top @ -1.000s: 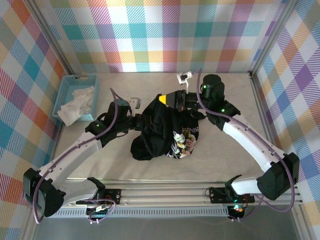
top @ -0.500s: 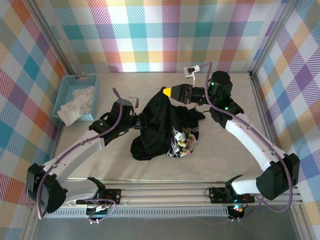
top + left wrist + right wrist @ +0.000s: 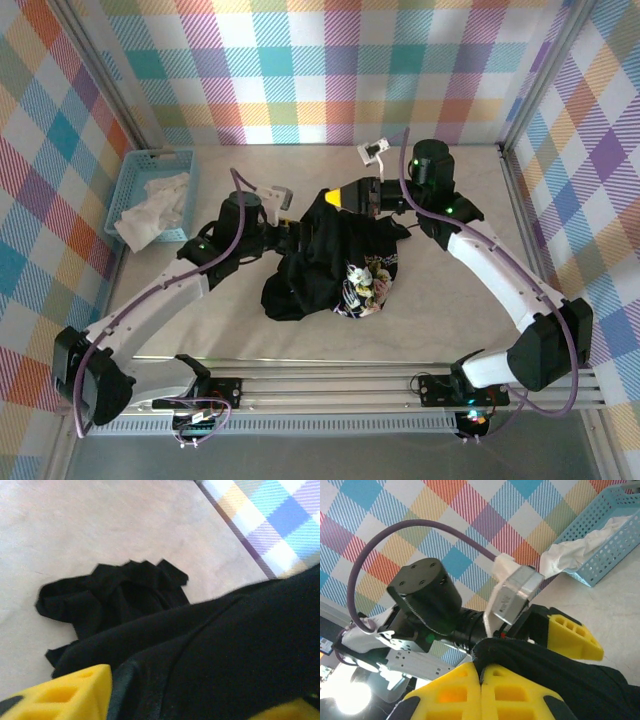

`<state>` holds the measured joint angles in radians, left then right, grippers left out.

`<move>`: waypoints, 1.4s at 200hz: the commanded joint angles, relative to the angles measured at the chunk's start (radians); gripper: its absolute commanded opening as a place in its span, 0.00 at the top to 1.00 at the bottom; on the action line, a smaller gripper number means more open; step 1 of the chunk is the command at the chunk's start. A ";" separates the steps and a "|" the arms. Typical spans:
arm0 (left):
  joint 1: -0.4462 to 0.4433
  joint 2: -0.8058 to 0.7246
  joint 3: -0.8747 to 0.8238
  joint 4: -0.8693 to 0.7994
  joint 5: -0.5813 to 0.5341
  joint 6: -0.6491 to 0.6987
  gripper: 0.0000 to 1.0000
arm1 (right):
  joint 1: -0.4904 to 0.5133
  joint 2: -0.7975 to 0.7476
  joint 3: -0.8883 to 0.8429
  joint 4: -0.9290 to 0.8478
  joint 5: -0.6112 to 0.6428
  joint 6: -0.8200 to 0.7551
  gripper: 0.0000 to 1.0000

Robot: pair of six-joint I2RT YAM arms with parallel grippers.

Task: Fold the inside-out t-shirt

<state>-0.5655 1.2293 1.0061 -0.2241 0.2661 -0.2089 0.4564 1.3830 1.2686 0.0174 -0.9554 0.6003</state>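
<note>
at the far left of the table (image 3: 450, 320) sits the light-blue basket (image 3: 132, 185) with a white cloth (image 3: 152, 203) in it, well apart from the work and no part of it. next comes the left gripper (image 3: 288, 236), pushed against the left edge of the t-shirt (image 3: 310, 270). in the left wrist view its yellow fingers (image 3: 70, 692) stand apart with black fabric lying between them, but whether they are clamping that fabric or only resting around it i cannot tell.

the t-shirt itself is a crumpled black heap in the middle of the table, bunched and lifted on its far side, with the pale print (image 3: 365, 282) showing on its right flank (so no flat panel, sleeve line or hem is laid out). at the heap's far edge the right gripper (image 3: 343, 194) has its jaws closed together on a pinch of the black cloth, holding that edge up off the table.

as a judgement, the folding has not begun: the garment is being gathered and lifted for spreading or turning. flattening it, squaring the sleeves and making every fold are all left to do.
</note>
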 commanded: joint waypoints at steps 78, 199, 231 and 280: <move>0.001 -0.062 0.020 0.165 0.486 -0.184 1.00 | -0.045 -0.057 0.070 -0.493 0.502 -0.364 0.76; 0.023 -0.105 0.024 0.099 0.373 -0.132 1.00 | -0.032 -0.248 -0.330 -0.228 0.362 -0.282 0.53; 0.024 -0.120 0.011 0.086 0.340 -0.124 1.00 | -0.006 -0.113 -0.293 -0.153 0.336 -0.211 0.57; 0.047 -0.143 -0.032 -0.014 0.002 -0.159 1.00 | -0.007 -0.217 -0.321 0.066 0.219 -0.187 1.00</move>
<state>-0.5468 1.1046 1.0039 -0.1761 0.4858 -0.3519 0.4458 1.2510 0.9440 -0.1364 -0.6086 0.3840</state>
